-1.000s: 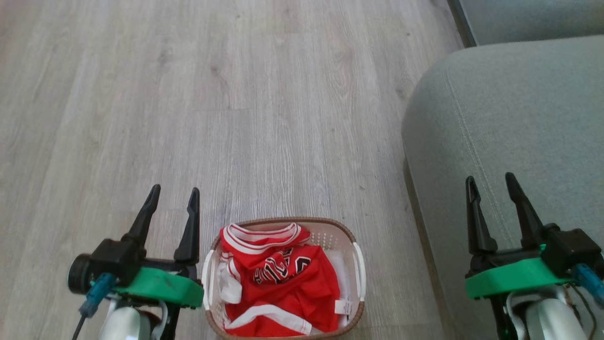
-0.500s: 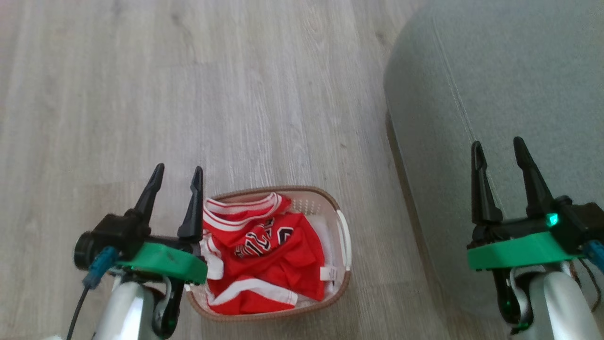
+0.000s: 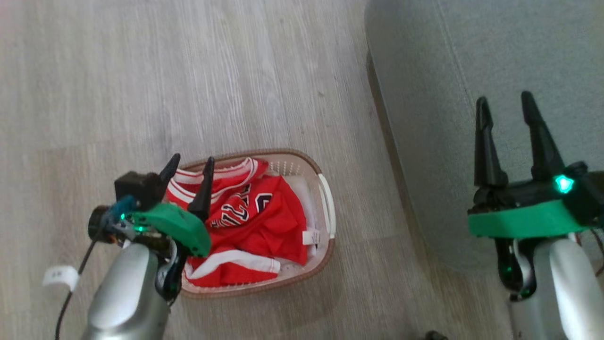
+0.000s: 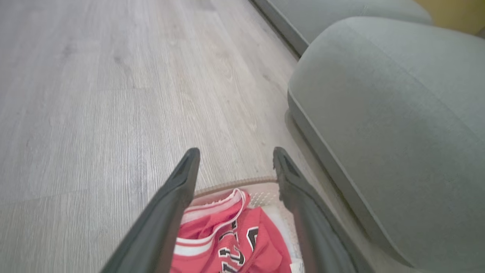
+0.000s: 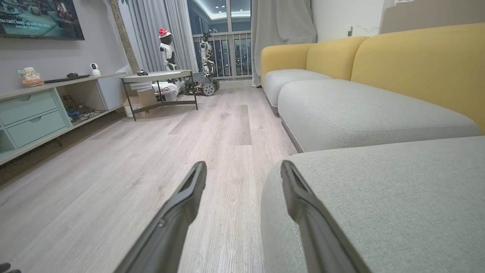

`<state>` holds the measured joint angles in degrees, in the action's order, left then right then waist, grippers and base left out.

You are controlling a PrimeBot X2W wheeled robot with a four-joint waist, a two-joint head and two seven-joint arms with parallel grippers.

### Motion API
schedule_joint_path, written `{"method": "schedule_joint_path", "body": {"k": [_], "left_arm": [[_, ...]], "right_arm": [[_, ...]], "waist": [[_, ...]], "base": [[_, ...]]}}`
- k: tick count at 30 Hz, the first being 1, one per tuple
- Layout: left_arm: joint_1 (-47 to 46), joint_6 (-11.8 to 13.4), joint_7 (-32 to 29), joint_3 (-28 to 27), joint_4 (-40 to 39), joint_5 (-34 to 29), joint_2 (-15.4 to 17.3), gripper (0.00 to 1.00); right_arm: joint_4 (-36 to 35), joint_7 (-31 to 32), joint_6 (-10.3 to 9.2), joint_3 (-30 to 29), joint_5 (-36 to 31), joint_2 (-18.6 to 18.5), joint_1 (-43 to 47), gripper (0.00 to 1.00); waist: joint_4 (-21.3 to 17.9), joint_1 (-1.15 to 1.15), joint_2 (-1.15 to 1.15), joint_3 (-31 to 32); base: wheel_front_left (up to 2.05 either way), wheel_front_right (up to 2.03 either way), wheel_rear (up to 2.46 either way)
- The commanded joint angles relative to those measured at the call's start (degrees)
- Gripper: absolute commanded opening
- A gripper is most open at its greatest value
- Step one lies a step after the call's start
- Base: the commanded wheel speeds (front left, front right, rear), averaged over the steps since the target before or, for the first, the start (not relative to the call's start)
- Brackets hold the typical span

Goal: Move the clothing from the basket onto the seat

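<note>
Holding red clothing (image 3: 264,222), the basket (image 3: 302,166) sits beneath the wide left gripper (image 3: 192,158); right gripper (image 3: 504,97) also wide.

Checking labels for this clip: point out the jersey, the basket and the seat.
jersey (image 3: 245,206): head view, on its black lettering.
basket (image 3: 290,168): head view, perforated far inner wall.
seat (image 3: 448,71): head view, bare top fabric.

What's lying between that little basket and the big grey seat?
Nothing lies there: the head view shows bare wood floor between the basket and the seat.
</note>
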<state>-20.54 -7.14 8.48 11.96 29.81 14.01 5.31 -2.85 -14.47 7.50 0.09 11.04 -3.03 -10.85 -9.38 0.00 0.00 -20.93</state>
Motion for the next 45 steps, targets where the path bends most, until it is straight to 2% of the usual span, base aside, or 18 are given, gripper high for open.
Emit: {"method": "schedule_joint_path", "body": {"k": [1, 8, 16, 28, 37, 44, 45], "left_arm": [[-2.41, -0.34, -0.73, -0.83, 0.27, 0.56, 1.61, 1.0], [-7.86, -0.34, -4.87, 2.23, 8.9, 4.61, 2.61, 1.0], [-16.49, -0.35, -11.47, 8.38, 18.56, 8.62, 2.88, 1.0], [-28.51, -0.35, -15.12, 14.5, 31.45, 9.01, 5.22, 1.0], [-33.1, -0.35, -16.72, 17.76, 37.84, 9.47, 6.01, 1.0], [-34.52, -0.35, -21.68, 19.81, 41.79, 9.09, 5.89, 1.0], [-34.64, -0.35, -21.67, 19.86, 41.94, 9.24, 5.89, 0.93]], "right_arm": [[-2.65, -0.52, -0.01, 1.2, 0.95, 0.04, -1.82, 1.0], [-4.94, -0.52, -0.01, 1.36, 2.54, 0.09, -4.51, 1.0], [-8.31, -0.52, -0.01, 1.02, 2.93, 0.12, -7.32, 1.0], [-12.06, -0.52, -0.01, 2.06, 4.4, 0.14, -11.68, 1.0], [-13.28, -0.52, -0.01, 2.57, 5.57, 0.14, -12.62, 1.0], [-13.3, -0.52, -0.01, 3.21, 6.08, 0.15, -12.86, 1.0], [-13.28, -0.52, -0.01, 3.19, 6.12, 0.15, -12.87, 1.0]], "waist": [[-1.11, 0.0, 0.0, -2.4], [-2.16, 0.0, 0.0, -6.77], [-3.04, 0.0, 0.0, -13.24], [-6.4, 0.0, 0.0, -23.11], [-8.47, 0.0, 0.0, -27.65], [-9.42, 0.0, 0.0, -29.64], [-9.45, 0.0, 0.0, -29.75]], "base": [[0.0, 0.0, 0.0], [0.0, 0.0, 0.0], [0.0, 0.0, 0.0], [0.0, 0.0, 0.0], [0.0, 0.0, 0.0], [0.0, 0.0, 0.0], [0.0, 0.0, 0.0]]}}
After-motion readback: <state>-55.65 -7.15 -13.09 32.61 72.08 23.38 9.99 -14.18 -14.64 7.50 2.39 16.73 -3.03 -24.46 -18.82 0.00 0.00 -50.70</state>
